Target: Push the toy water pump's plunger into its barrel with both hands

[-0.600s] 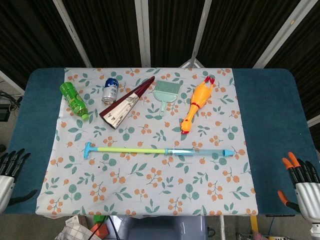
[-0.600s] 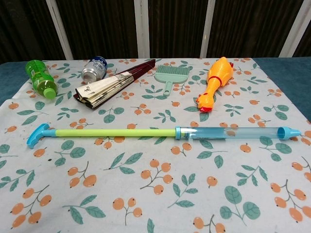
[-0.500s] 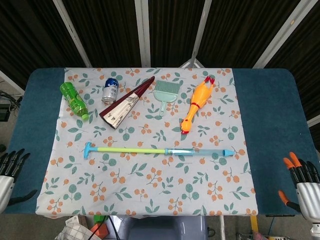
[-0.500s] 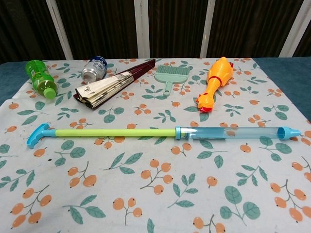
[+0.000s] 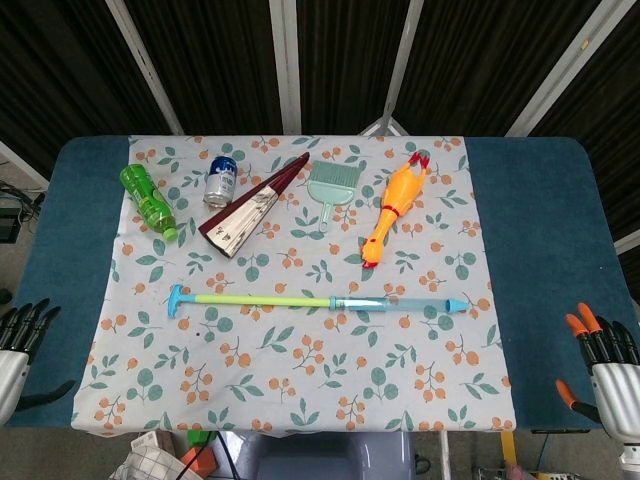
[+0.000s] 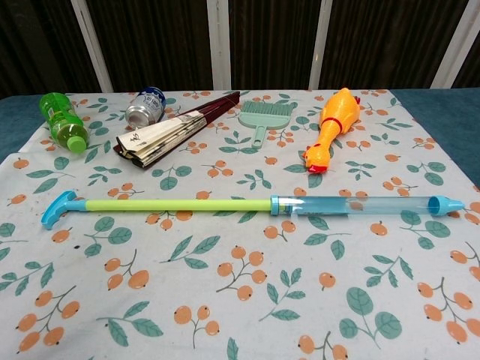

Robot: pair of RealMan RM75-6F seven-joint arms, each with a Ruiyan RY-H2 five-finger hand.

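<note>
The toy water pump lies lengthwise across the patterned cloth. Its clear blue barrel (image 5: 400, 302) (image 6: 360, 205) points right, ending in a blue nozzle. The yellow-green plunger rod (image 5: 262, 299) (image 6: 176, 205) is drawn far out to the left and ends in a blue T-handle (image 5: 176, 298) (image 6: 57, 208). My left hand (image 5: 18, 345) shows at the bottom left corner of the head view, off the cloth, fingers apart and empty. At the bottom right corner my right hand (image 5: 605, 365) is likewise empty with fingers spread. Neither hand appears in the chest view.
Along the far side of the cloth lie a green bottle (image 5: 148, 202), a drinks can (image 5: 221, 180), a folded fan (image 5: 251, 207), a small green brush (image 5: 327, 188) and a rubber chicken (image 5: 393, 204). The blue table (image 5: 545, 220) extends past the cloth on both sides.
Both hands have stayed still near the bottom edge of the head view. The pump has not moved.
</note>
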